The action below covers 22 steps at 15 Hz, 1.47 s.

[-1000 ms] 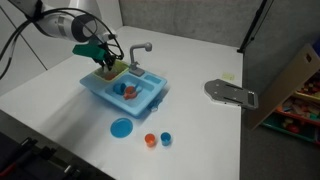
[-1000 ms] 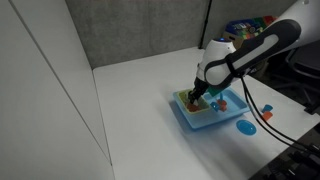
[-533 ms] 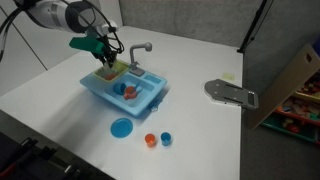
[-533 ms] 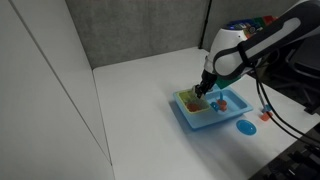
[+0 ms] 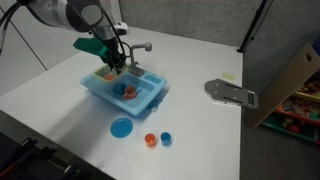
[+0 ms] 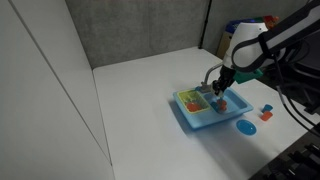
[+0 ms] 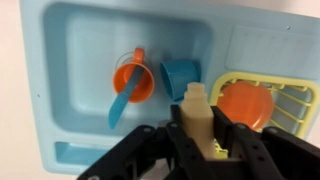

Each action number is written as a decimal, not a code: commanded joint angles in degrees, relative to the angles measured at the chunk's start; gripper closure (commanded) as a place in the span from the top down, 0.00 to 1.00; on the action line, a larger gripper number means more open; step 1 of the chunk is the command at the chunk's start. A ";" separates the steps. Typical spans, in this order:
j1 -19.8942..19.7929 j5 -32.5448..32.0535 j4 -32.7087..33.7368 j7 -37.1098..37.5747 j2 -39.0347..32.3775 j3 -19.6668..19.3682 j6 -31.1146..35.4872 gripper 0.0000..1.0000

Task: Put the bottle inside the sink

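The light blue toy sink point(image 5: 146, 98) with its grey faucet point(image 5: 141, 47) stands on the white table and shows in both exterior views point(image 6: 200, 120). My gripper point(image 5: 119, 64) hovers just above it, near the faucet. In the wrist view my gripper point(image 7: 197, 120) is shut on a cream bottle point(image 7: 196, 104), held upright between the black fingers point(image 7: 225, 135). The bottle is above the border between the basin point(image 7: 90, 40) and the yellow-green side section point(image 7: 290, 100). The basin holds an orange cup point(image 7: 131, 78) and a blue cup point(image 7: 181, 75).
An orange round item point(image 7: 246, 104) lies on the yellow-green section. On the table in front of the sink lie a blue plate point(image 5: 121, 127), an orange cup point(image 5: 150, 140) and a blue cup point(image 5: 166, 138). A flat grey metal plate point(image 5: 232, 92) lies further off.
My gripper has moved with the bottle from over the yellow-green side section towards the basin and faucet. The things on the table have not moved.
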<state>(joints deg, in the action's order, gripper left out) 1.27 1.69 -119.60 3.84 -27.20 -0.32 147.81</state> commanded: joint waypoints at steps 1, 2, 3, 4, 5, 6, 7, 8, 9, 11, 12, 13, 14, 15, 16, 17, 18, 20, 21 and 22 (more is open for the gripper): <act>-1.45 0.87 -3.66 2.93 3.56 -2.17 -1.30 0.11; -1.96 0.87 -4.03 3.56 3.62 -2.93 -1.23 0.11; -2.57 1.06 -4.41 4.15 3.69 -3.61 -1.21 0.11; -3.08 1.20 -4.65 4.71 3.65 -4.27 -1.33 0.11; -3.67 1.36 -4.82 5.22 3.44 -4.93 -1.36 0.11; -4.29 1.61 -5.03 5.65 3.24 -5.47 -1.46 0.11; -5.07 2.14 -5.23 5.59 2.94 -5.84 -1.71 0.11; -5.71 2.66 -5.47 5.58 2.61 -6.16 -1.88 0.11; -6.37 3.19 -5.72 5.40 2.30 -6.33 -2.24 0.11; -7.60 4.39 -6.15 4.81 1.74 -6.30 -3.08 0.11; -8.11 4.91 -6.38 4.56 1.41 -6.23 -3.28 0.11; -8.57 5.54 -6.63 4.38 1.20 -6.10 -3.52 0.11; -8.88 5.90 -6.79 4.20 0.91 -6.04 -3.68 0.11; -9.16 6.36 -6.94 3.94 0.70 -5.91 -3.91 0.11; -9.33 6.68 -6.95 3.66 0.43 -5.75 -4.14 0.11; -9.40 6.98 -6.97 3.35 0.11 -5.58 -4.21 0.11; -9.29 7.09 -6.97 3.14 -0.21 -5.43 -4.26 0.11; -9.22 7.14 -6.95 2.58 -0.66 -4.94 -4.34 0.11; -9.15 7.08 -6.92 2.49 -0.92 -4.75 -4.41 0.11; -9.14 7.10 -6.90 2.35 -1.22 -4.47 -4.46 0.11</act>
<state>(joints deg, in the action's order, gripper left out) -7.18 7.53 -126.39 8.07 -28.24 -5.91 144.28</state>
